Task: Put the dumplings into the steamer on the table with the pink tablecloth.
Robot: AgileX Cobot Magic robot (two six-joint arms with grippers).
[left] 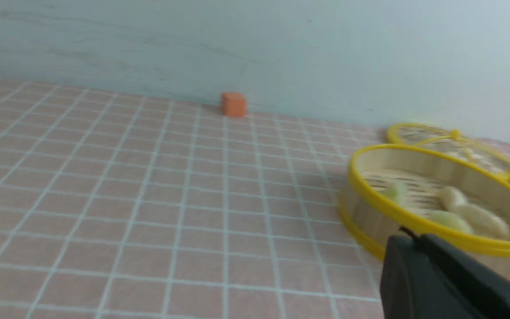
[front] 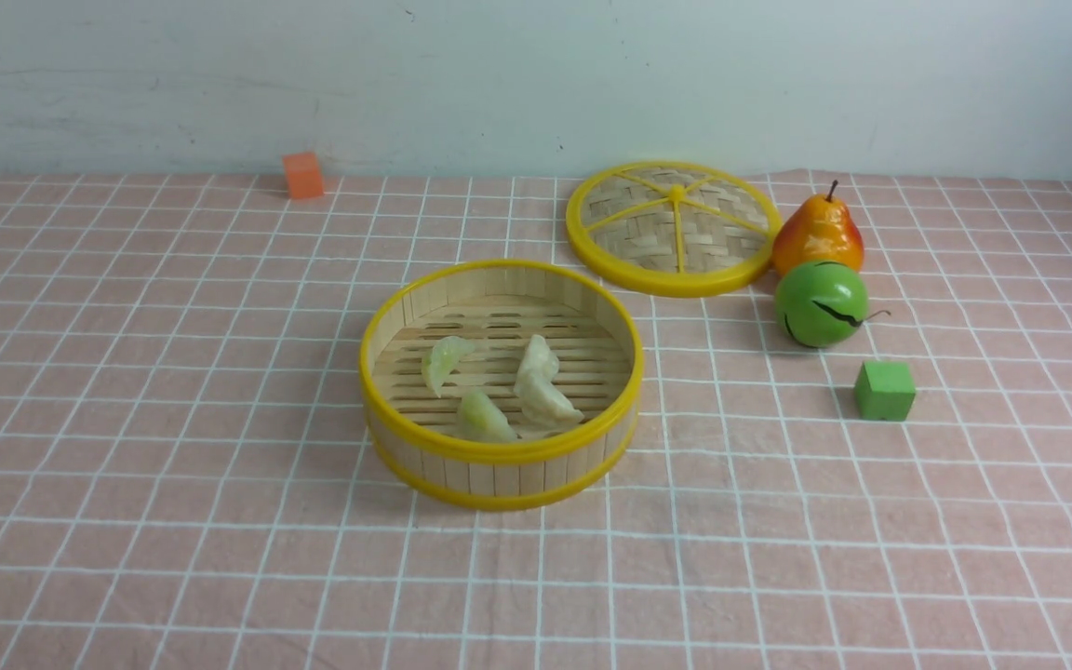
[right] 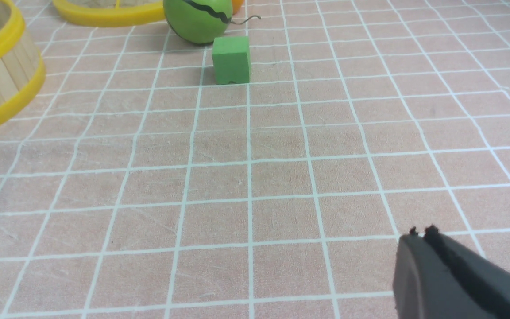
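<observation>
The steamer (front: 502, 453), a round bamboo basket with yellow rims, stands mid-table on the pink tablecloth (front: 173, 419). Several dumplings lie on its slatted floor: pale green ones (front: 448, 363) (front: 483, 417) and whitish ones (front: 536, 358) (front: 547, 406). Neither gripper shows in the front view. In the left wrist view my left gripper (left: 407, 235) is shut and empty, well above the cloth just outside the steamer (left: 370, 221); the dumplings (left: 481, 219) show blurred beyond the rim. My right gripper (right: 421, 232) is shut on nothing above bare cloth, well short of the steamer (right: 2, 84).
A flat woven yellow-rimmed lid (front: 673, 228) lies behind the steamer to the right. Beside it are a pear (front: 818, 233), a green ball-like fruit (front: 821, 303) and a green cube (front: 884, 390). An orange cube (front: 303, 175) sits by the back wall.
</observation>
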